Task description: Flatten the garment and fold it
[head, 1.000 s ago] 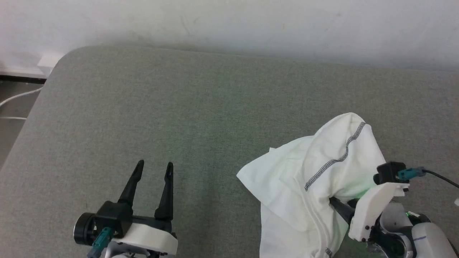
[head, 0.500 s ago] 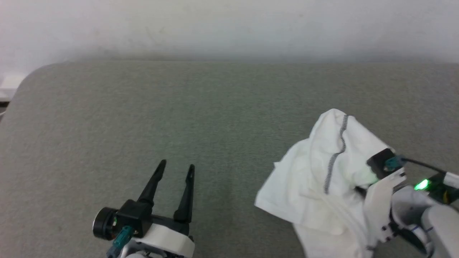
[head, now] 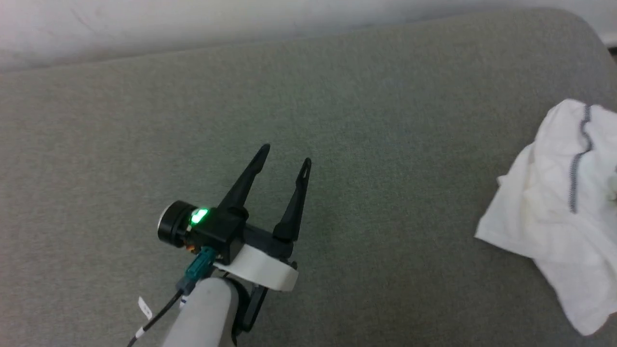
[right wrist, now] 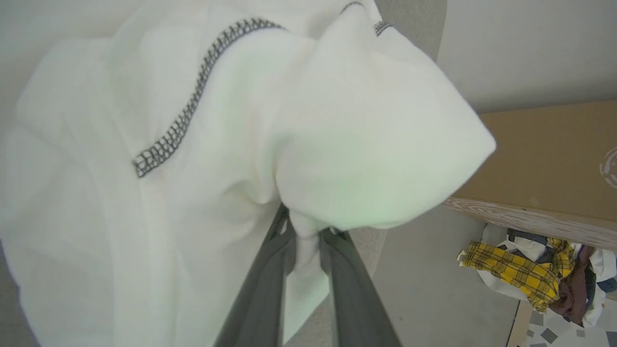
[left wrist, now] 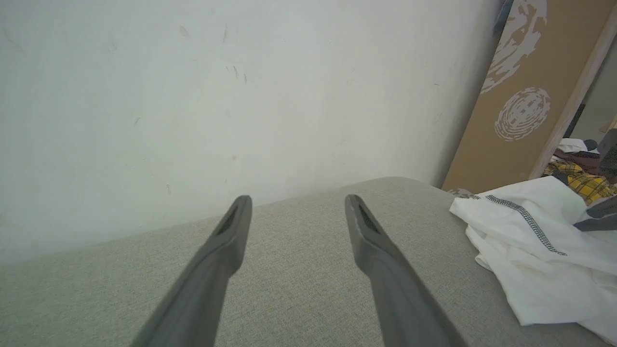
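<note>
Snugly, garment (right wrist: 96,231) inside R pincer (right wrist: 307,230).

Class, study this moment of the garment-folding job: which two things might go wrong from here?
The right gripper pinches only a small bunched fold of the garment; the fold may slip free. The left gripper stands open, apart from the garment, so a one-sided pull may drag the crumpled garment rather than spread it.

thin cloth garment (head: 554,226), matt woven-fabric tabletop (head: 366,96), matt plastic left claw (head: 286,154)
</note>
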### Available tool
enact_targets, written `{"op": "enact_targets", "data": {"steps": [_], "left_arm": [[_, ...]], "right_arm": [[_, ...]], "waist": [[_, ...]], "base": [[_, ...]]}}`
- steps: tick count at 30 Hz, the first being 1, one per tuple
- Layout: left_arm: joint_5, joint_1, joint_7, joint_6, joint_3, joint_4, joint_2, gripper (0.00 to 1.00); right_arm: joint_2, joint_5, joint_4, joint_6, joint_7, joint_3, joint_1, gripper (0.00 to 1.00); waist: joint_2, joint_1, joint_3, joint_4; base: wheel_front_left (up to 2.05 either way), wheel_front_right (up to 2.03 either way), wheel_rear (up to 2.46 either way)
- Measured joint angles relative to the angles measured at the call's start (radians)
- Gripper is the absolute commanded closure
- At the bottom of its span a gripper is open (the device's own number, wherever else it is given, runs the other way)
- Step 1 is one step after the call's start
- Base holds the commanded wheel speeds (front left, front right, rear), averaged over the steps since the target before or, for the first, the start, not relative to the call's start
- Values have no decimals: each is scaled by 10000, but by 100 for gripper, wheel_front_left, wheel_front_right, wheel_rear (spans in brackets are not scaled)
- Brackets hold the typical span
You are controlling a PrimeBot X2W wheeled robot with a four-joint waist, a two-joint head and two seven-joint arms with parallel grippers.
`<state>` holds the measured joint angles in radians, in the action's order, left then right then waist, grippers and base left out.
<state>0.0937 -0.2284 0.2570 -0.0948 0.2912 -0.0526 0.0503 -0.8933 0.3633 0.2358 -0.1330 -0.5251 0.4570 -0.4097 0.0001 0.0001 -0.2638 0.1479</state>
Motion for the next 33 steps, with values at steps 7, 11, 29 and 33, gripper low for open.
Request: {"op": "enact_targets", "data": {"steps": [7, 11, 29, 33], "left_arm": [[-280, -556, 0, -36, 77, -136, 6, 0], [-326, -694, 0, -102, 56, -157, 10, 0], [-180, -134, 0, -84, -399, -284, 6, 0], [-125, 373, 0, 4, -654, -242, 6, 0]], "right_arm": [[-174, -240, 2199, -2, 1511, -591, -488, 100], [-209, -685, 3507, -2, 2199, -1080, -770, 100], [546, -984, 5613, 10, 2882, -2069, -1485, 0], [546, -650, 5097, 2, 2692, -2266, -2017, 0]], "waist": [[0, 2, -1336, 210], [0, 1, -1953, 150], [0, -2, -1513, -415], [0, -3, -790, -335]], "base": [[0, 0, 0], [0, 0, 0], [0, 0, 0], [0, 0, 0]]}}
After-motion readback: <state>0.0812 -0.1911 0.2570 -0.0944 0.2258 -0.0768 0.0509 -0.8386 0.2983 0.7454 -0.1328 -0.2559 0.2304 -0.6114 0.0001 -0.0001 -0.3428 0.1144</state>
